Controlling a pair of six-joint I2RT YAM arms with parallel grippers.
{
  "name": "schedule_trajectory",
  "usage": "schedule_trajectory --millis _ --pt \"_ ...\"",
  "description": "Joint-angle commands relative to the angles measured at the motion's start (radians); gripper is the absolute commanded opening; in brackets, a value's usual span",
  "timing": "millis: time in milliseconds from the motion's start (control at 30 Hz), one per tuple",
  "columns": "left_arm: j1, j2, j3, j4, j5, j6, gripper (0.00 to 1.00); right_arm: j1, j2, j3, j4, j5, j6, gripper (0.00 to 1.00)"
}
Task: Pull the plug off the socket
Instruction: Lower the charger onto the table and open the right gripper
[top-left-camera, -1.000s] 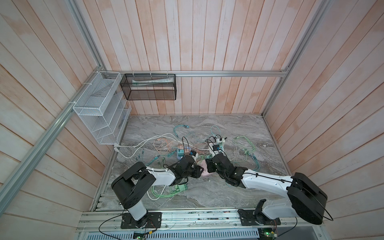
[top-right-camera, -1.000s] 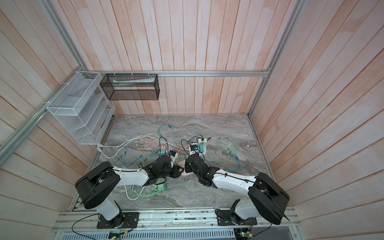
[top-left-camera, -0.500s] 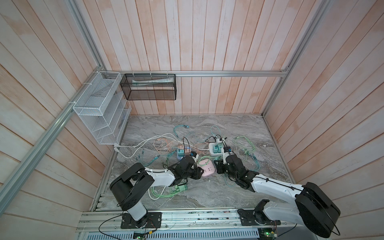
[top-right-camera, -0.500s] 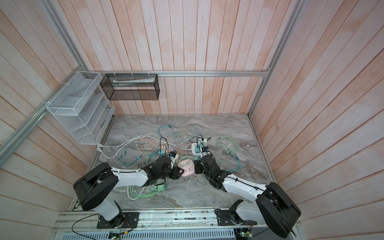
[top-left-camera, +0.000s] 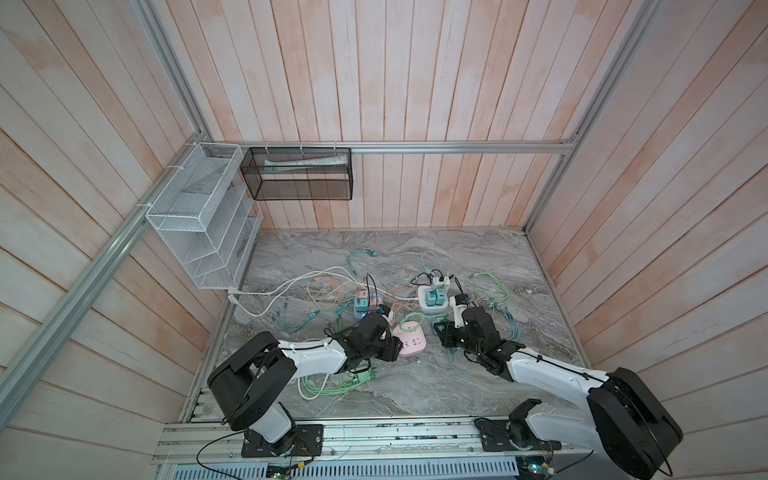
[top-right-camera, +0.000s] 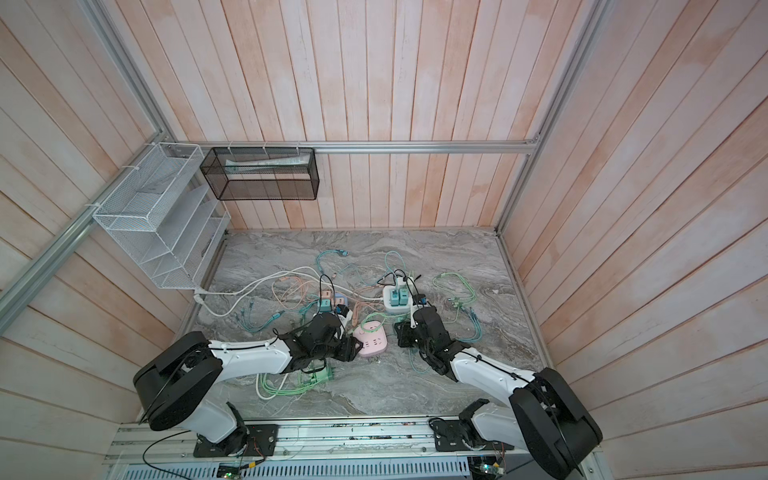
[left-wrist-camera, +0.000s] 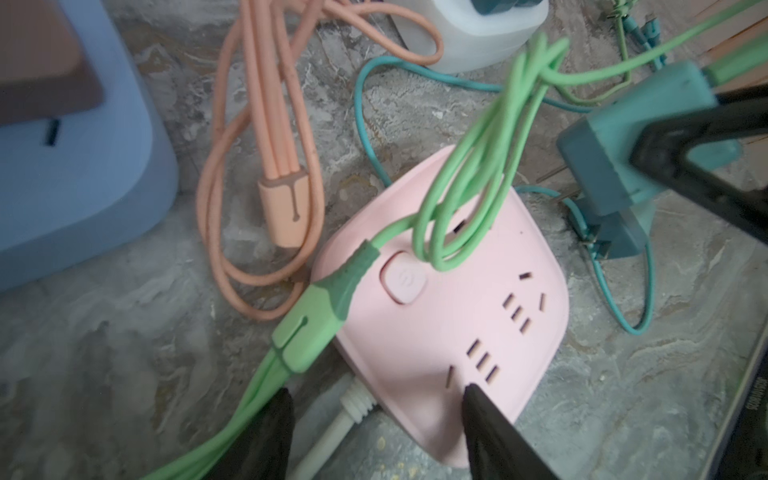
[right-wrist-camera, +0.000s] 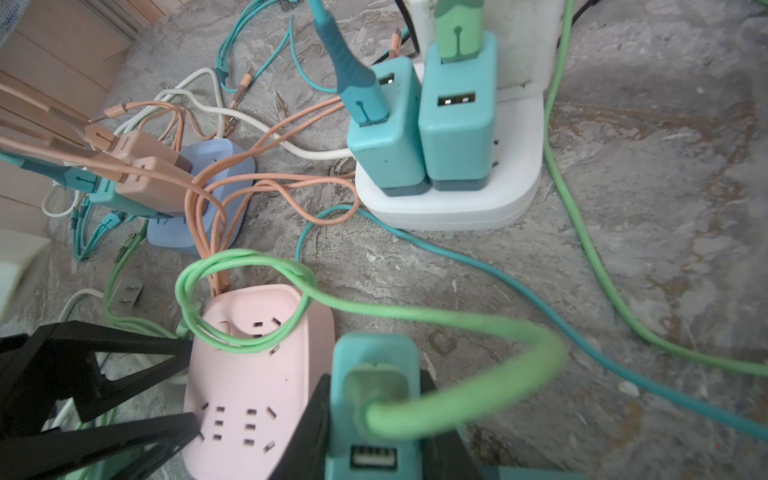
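Right end effector (right-wrist-camera: 372, 419): clamping narrow on the teal plug (right-wrist-camera: 374, 365), one finger on each flank of its body, holding it off the tabletop (right-wrist-camera: 623, 166).
Left end effector (left-wrist-camera: 376, 395): standing partly open, widening from the tight pinch of a second ago; straddling the near corner of the pink socket (left-wrist-camera: 449, 316); gripping nothing; possibly touching the casing with the tips, not resolving in these views.
Teal plug: hanging clear of the pink socket, just beside its edge, with a gap showing in both wrist views.
Pink socket: lying flat on the tabletop, showing every visible slot empty.
Green cable (right-wrist-camera: 457, 399): running out of the held plug and looping over the socket's top face.
Change: right arm pulling back sideways with the plug, after crowding over the socket with the left arm a second ago.
Meaning: extraction looking done; left arm giving up its bracing hold; remaining work probably being to set the plug down without dragging the socket by the loop.
Surroundings: white power strip (right-wrist-camera: 453, 199) carrying two teal adapters (right-wrist-camera: 457, 124), blue socket (right-wrist-camera: 208, 195) lying further off.
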Motion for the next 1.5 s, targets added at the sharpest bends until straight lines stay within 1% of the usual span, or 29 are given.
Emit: schedule_trajectory --millis 0,233,333,400,500,533,567,667,700,833,867,933,1033,1133,1300,1367,1467 --pt "0.001 -0.021 0.0 -0.107 -0.009 0.05 0.66 -0.012 0.021 -0.012 -0.009 -0.067 0.002 0.0" --pt "-0.002 -0.075 -0.045 -0.098 0.085 0.097 0.65 -0.013 0.056 -0.008 -0.061 -0.144 -0.012 0.0" --pt "-0.003 -0.119 -0.07 -0.105 0.098 0.091 0.65 -0.016 0.041 -0.016 -0.085 -0.154 -0.008 0.01" --pt "-0.002 -0.148 -0.082 -0.113 0.092 0.084 0.66 -0.019 0.026 -0.021 -0.104 -0.146 -0.006 0.08" --pt "-0.002 -0.18 -0.075 -0.142 0.084 0.082 0.67 -0.039 0.007 -0.028 -0.117 -0.146 -0.002 0.14" --pt "-0.002 -0.192 -0.068 -0.157 0.074 0.08 0.69 -0.047 0.004 -0.026 -0.126 -0.152 -0.004 0.17" --pt "-0.003 -0.203 -0.059 -0.173 0.056 0.075 0.7 -0.054 0.004 -0.021 -0.14 -0.15 -0.007 0.23" --pt "-0.001 -0.238 -0.035 -0.2 0.023 0.069 0.74 -0.059 -0.002 -0.004 -0.179 -0.148 -0.025 0.27" --pt "0.0 -0.247 -0.028 -0.207 0.014 0.065 0.76 -0.059 -0.007 0.0 -0.189 -0.144 -0.027 0.3" --pt "0.001 -0.254 0.001 -0.239 -0.011 0.05 0.78 -0.061 -0.041 0.004 -0.209 -0.133 -0.021 0.52" --pt "0.0 -0.251 0.009 -0.248 -0.021 0.046 0.78 -0.061 -0.051 0.003 -0.216 -0.125 -0.018 0.64" --pt "0.003 -0.238 0.026 -0.258 -0.034 0.041 0.78 -0.061 -0.067 0.005 -0.231 -0.106 -0.016 0.68" --pt "0.003 -0.224 0.049 -0.262 -0.035 0.041 0.78 -0.062 -0.095 0.007 -0.248 -0.072 -0.009 0.69" --pt "0.004 -0.226 0.065 -0.278 -0.065 0.037 0.78 -0.062 -0.121 0.013 -0.25 -0.056 -0.016 0.69" --pt "0.025 -0.212 0.072 -0.275 -0.07 0.033 0.79 -0.056 -0.133 0.038 -0.214 -0.084 -0.045 0.53" --pt "0.032 -0.196 0.078 -0.27 -0.058 0.038 0.77 -0.045 -0.133 0.047 -0.191 -0.082 -0.058 0.47" --pt "0.038 -0.186 0.085 -0.281 -0.072 0.041 0.77 -0.031 -0.129 0.053 -0.147 -0.077 -0.062 0.45"
